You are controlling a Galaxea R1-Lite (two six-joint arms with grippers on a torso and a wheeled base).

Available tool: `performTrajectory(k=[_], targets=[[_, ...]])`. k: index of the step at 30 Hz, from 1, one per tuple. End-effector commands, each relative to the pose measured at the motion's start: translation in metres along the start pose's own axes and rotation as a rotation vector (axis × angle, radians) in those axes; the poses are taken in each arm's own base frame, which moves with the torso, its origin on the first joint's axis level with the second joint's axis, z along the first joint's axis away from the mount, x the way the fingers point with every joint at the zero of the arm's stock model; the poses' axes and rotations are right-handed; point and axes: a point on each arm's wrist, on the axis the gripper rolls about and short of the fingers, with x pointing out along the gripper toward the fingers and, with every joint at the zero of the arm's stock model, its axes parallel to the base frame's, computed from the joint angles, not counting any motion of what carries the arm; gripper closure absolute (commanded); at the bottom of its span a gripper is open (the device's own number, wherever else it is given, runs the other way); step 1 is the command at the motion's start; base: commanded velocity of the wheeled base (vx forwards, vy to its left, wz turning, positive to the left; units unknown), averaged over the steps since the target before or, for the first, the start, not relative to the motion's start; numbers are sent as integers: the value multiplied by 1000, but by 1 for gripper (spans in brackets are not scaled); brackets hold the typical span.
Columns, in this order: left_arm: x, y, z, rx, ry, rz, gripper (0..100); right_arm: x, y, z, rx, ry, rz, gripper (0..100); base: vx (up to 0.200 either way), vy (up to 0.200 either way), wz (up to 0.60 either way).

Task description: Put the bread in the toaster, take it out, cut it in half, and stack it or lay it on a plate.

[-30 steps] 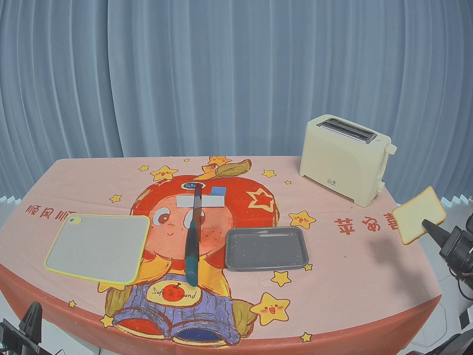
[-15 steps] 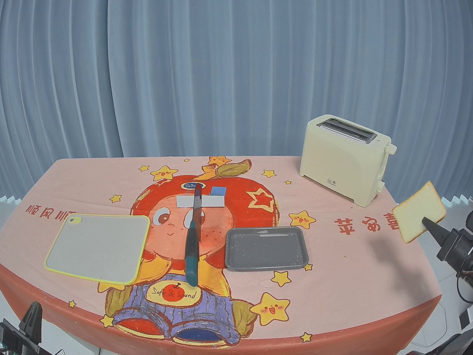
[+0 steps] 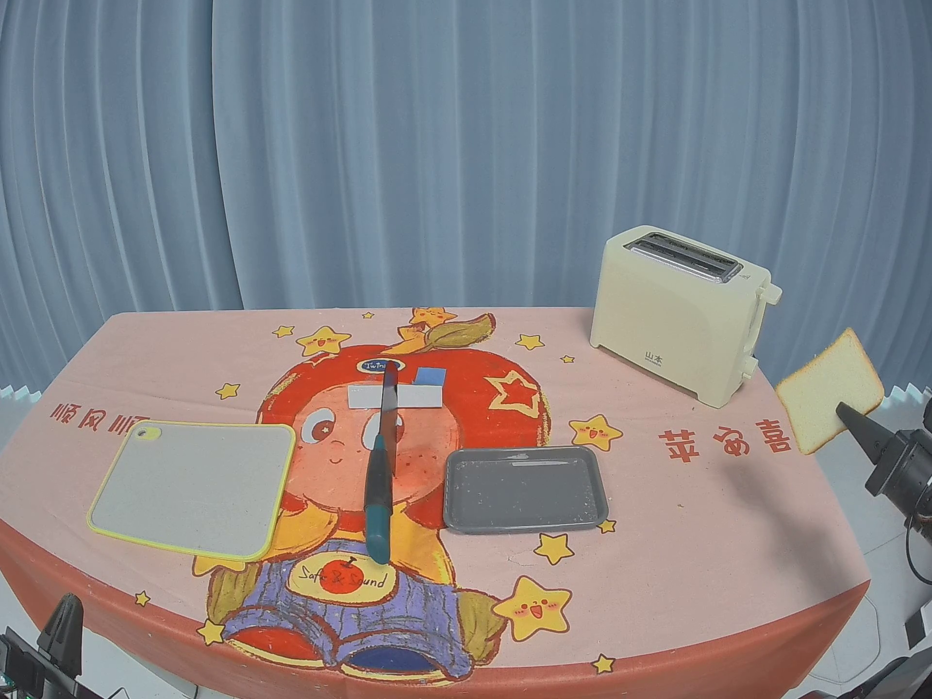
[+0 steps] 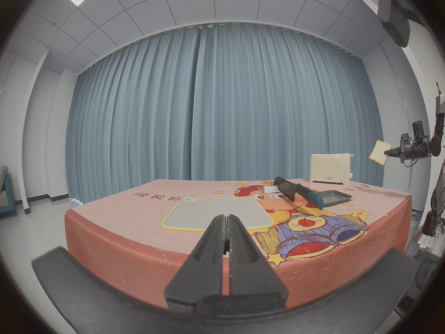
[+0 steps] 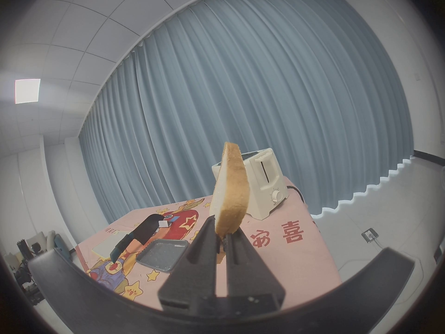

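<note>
The left end effector hangs off the desk's near edge at 7 o'clock, its fingers pressed together on nothing. On the desk, the cutting board lies at 8 o'clock. The knife lies near the middle, and the plate sits just beside it at its 3 o'clock.

At 3 o'clock, out past the desk's edge, the right end effector is clamped on the bread. It holds the slice in the air by a small bite at its lower edge, and the slice stands tilted.

The toaster is farther back at 2 o'clock, close to the desk's corner, with its slots facing up.

That narrow grip looks like the main risk. A quick swing toward the toaster could swivel, tear or free the soft slice, and from where it hangs it would probably fall to the floor. The slots are slim, so a slice that arrives tilted or crosswise would likely catch on the rim and buckle. Pressing down then could nudge the light toaster toward the desk's edge.
</note>
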Motion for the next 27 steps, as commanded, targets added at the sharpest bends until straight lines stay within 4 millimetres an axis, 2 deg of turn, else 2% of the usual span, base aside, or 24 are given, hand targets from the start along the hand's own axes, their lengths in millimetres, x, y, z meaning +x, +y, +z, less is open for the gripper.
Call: performTrajectory(k=[1,13,23,27], targets=[[0,0,-5,0,1,0,100,3,1,5,-17,-12,6,100,0,0,0],[0,0,-5,0,1,0,100,6,3,14,-65,-44,20,100,0,0,0],[0,0,-5,0,1,0,100,8,4,18,-257,-47,60,100,0,0,0],[0,0,-5,0,1,0,100,10,5,24,-281,-67,71,100,0,0,0]])
